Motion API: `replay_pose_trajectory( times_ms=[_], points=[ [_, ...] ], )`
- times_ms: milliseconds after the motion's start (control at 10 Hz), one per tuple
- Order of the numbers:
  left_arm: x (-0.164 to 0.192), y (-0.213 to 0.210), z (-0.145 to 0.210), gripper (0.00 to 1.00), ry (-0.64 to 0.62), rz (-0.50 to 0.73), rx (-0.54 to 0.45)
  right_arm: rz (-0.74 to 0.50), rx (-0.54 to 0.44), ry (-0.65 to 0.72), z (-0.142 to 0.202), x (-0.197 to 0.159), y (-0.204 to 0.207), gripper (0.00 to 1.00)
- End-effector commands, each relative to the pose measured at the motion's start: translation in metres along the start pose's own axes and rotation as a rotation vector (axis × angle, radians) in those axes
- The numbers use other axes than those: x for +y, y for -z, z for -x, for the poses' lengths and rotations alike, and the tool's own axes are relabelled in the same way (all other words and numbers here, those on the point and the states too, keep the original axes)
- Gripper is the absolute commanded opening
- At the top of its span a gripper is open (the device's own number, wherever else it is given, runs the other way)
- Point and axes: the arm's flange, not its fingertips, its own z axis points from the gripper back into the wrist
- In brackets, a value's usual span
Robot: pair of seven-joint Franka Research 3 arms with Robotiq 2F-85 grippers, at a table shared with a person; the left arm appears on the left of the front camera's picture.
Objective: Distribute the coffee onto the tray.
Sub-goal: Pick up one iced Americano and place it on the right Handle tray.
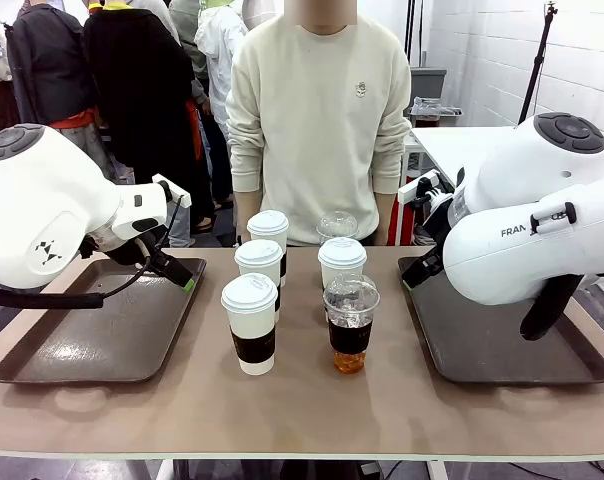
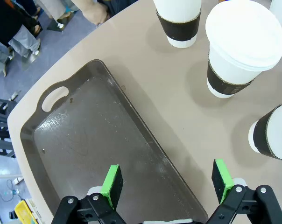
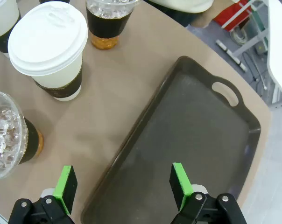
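The table [image 1: 302, 420] runs wide across the front view, and the person [image 1: 317, 120] stands at 12 o'clock, arms down behind the cups. The left arm [image 1: 42, 210] bulks in at 9 o'clock, wrist angled down toward the centre. The right arm [image 1: 532, 230] mirrors it at 3 o'clock, "FRAN" readable on its casing. Under each lies a dark tray: left tray [image 1: 92, 340], right tray [image 1: 502, 350]. The coffee stands between them, all six on the tabletop: four paper cups [image 1: 250, 322] and two clear cups [image 1: 350, 325], one near, one at the back. Left wrist view now: the left gripper [image 2: 166, 179] hangs with jaws wide apart, nothing between them, over that tray's rim nearest the cups. A handle cut-out [image 2: 54, 98] shows at 10 o'clock. Right wrist view: the right gripper [image 3: 122, 182] is spread just as wide, empty, over its own tray's rim. Ice [image 3: 3, 135] shows in the clear cup at 9 o'clock.
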Motion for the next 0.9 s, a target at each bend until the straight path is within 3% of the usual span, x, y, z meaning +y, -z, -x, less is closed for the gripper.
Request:
replay_pose_trajectory(
  times_ms=[0, 100, 500, 800],
  points=[
    [0.001, -0.003, 0.0, 1.0, -0.005, 0.002, 0.007, 0.0, 0.0, 0.0, 0.0, 0.0, 0.0, 1.0],
    [0.0, 0.0, 0.0, 1.0, 0.0, 0.0, 0.0, -0.018, -0.031, 0.045, 0.001, -0.005, -0.017, 1.0],
    [-0.01, -0.063, -0.05, 1.0, -0.06, -0.004, -0.102, -0.076, -0.211, 0.208, -0.006, -0.039, -0.093, 1.0],
    [-0.012, -0.115, -0.056, 1.0, -0.1, 0.004, -0.205, -0.19, -0.334, 0.298, 0.008, -0.051, -0.115, 1.0]
  ],
)
